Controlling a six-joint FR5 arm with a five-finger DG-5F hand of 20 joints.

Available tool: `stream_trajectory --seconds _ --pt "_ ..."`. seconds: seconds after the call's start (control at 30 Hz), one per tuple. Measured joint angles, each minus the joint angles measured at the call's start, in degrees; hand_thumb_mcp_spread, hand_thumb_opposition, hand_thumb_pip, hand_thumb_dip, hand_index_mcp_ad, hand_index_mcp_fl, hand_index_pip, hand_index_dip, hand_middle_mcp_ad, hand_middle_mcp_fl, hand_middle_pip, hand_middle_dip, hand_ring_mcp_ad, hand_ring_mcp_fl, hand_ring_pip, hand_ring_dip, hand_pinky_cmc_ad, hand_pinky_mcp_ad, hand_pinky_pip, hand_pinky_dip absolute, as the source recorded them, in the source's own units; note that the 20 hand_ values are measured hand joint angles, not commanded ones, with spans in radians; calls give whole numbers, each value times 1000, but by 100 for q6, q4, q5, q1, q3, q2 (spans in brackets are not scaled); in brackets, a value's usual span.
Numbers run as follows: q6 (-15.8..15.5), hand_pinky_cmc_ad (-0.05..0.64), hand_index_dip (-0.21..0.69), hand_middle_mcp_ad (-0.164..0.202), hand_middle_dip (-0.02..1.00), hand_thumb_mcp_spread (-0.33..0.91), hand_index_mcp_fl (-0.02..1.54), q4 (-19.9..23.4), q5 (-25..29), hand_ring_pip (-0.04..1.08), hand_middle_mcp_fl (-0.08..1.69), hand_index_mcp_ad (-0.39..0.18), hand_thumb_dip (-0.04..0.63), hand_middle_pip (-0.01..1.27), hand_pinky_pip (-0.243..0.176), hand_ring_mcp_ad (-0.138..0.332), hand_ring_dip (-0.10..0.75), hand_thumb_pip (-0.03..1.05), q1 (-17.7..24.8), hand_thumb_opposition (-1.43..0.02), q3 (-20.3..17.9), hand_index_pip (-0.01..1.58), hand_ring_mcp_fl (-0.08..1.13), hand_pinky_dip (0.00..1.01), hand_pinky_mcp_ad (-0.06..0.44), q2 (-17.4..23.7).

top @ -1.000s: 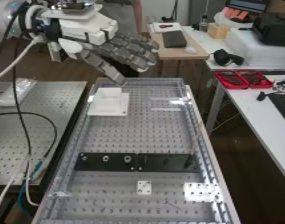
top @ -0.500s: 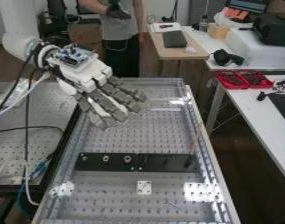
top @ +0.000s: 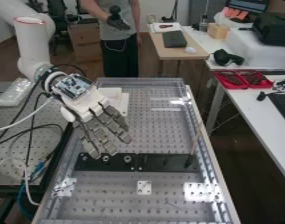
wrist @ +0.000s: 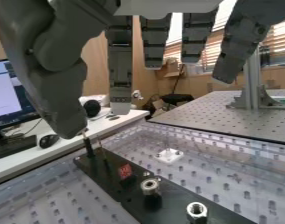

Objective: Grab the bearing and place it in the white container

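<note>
Above the perforated, clear-topped counter (top: 159, 130), your robot hand (top: 91, 104) hangs open in the high view, its dark grey fingers (wrist: 119, 65) loosely extended and angled downward. The thumb (wrist: 53, 95) stands well apart from them in the wrist view, with open air in the gap; the hand grips nothing.

Below, a long black plate (top: 149, 162) lies across the counter, carrying small silver metal rings (wrist: 150, 186) at the end nearest your robot hand. These appear to be the bearings, though you cannot tell which one is meant for the task. In the high view, the fingertips reach over the plate's far edge, close to the rings; they do not touch the plate. Your white square container (top: 113, 93) sits toward the counter's far end, beyond the plate and partly hidden behind the robot hand.
</note>
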Motion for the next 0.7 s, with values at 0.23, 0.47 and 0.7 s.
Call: stream_trajectory --seconds 0.23,0.47,0.7 --pt "134 424 188 61 222 325 103 137 99 86 0 -72 222 126 -106 182 138 695 -57 -775 -10 1253 -2 461 328 -277" --pt "191 421 185 61 222 326 72 338 124 103 3 -73 222 126 -106 182 138 695 -134 -784 9 1330 -2 461 328 -530" --pt "105 422 188 63 222 325 24 817 254 117 3 -73 222 126 -106 182 138 695 -154 -784 26 1360 0 461 328 -791"
